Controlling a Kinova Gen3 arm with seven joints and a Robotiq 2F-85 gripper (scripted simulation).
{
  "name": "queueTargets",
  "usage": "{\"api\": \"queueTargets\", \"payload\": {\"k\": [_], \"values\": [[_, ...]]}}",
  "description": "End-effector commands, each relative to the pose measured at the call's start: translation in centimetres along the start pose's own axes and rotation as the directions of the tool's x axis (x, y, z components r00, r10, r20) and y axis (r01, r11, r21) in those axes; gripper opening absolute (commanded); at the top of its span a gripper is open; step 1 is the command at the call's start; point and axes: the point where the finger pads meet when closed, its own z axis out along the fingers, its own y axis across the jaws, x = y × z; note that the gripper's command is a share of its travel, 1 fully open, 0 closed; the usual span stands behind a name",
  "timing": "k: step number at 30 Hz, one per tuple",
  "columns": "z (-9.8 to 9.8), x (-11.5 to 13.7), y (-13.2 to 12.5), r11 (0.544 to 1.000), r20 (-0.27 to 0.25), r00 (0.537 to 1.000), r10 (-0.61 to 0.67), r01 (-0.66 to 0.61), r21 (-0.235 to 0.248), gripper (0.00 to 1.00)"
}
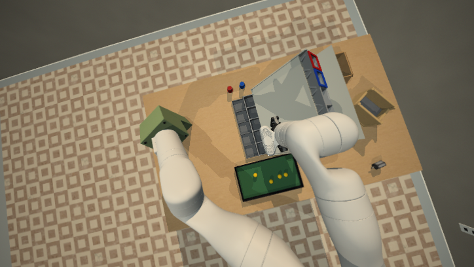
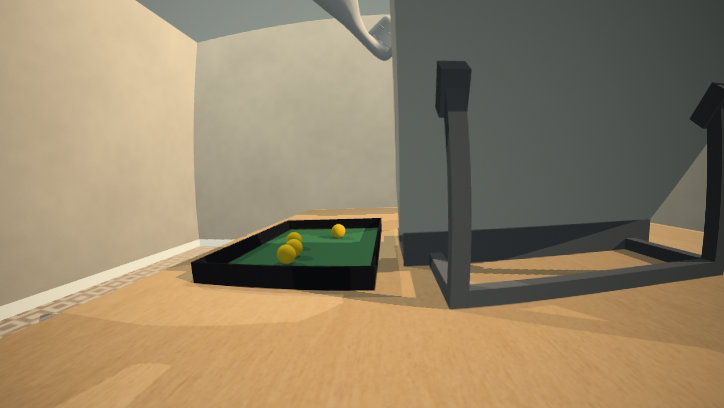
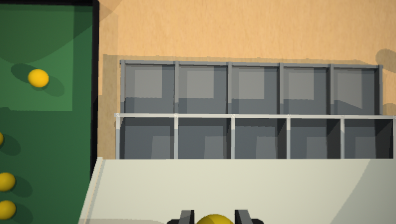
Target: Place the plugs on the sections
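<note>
My gripper (image 3: 215,218) is shut on a yellow marble, above the pale sloping cover (image 1: 281,94) (image 3: 225,182); in the top view the arm mostly hides it. The red-banded funnel (image 1: 317,61) and blue-banded funnel (image 1: 323,86) are at the cover's top edge. The other funnels are partly hidden by the arm. The red plug (image 1: 230,89) and blue plug (image 1: 241,85) stand on the table beside the sections. The sections' flat front parts (image 1: 238,106) (image 3: 150,82) hold no plug. Several marbles, one of them the separate marble (image 1: 255,175) (image 2: 338,231) (image 3: 38,78), lie in the green tray (image 1: 245,190) (image 2: 283,278).
A white arm with a green block (image 1: 162,117) stands over the table's left end. A wooden open box (image 1: 381,114) and a brown container (image 1: 344,64) are behind the cover. A small grey object (image 1: 379,164) lies at the right. A dark frame (image 2: 458,202) stands in front of the large panel (image 2: 547,141).
</note>
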Motion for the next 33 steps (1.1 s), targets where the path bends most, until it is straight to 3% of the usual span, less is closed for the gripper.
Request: {"api": "queueTargets", "payload": {"k": [1, 8, 9, 13, 18, 25, 26, 33], "values": [[-1.1, -1.5, 4.7, 0.998, -0.006, 1.000, 0.017, -0.016, 0.054, 0.00], [-1.1, -1.5, 4.7, 0.998, -0.006, 1.000, 0.017, -0.016, 0.054, 0.00], [-3.0, -3.1, 10.8, 0.997, -0.017, 1.000, 0.022, -0.020, 0.076, 0.00], [-3.4, -3.4, 12.5, 0.997, -0.017, 1.000, 0.022, -0.020, 0.076, 0.00], [-5.1, -5.0, 18.2, 0.997, -0.017, 1.000, 0.022, -0.020, 0.076, 0.00], [-5.1, -5.0, 18.2, 0.997, -0.017, 1.000, 0.022, -0.020, 0.076, 0.00], [-6.7, -6.6, 24.3, 0.997, -0.015, 0.999, 0.032, -0.031, 0.067, 0.00], [-6.8, -6.7, 24.7, 0.997, -0.015, 0.999, 0.032, -0.031, 0.067, 0.00]]}}
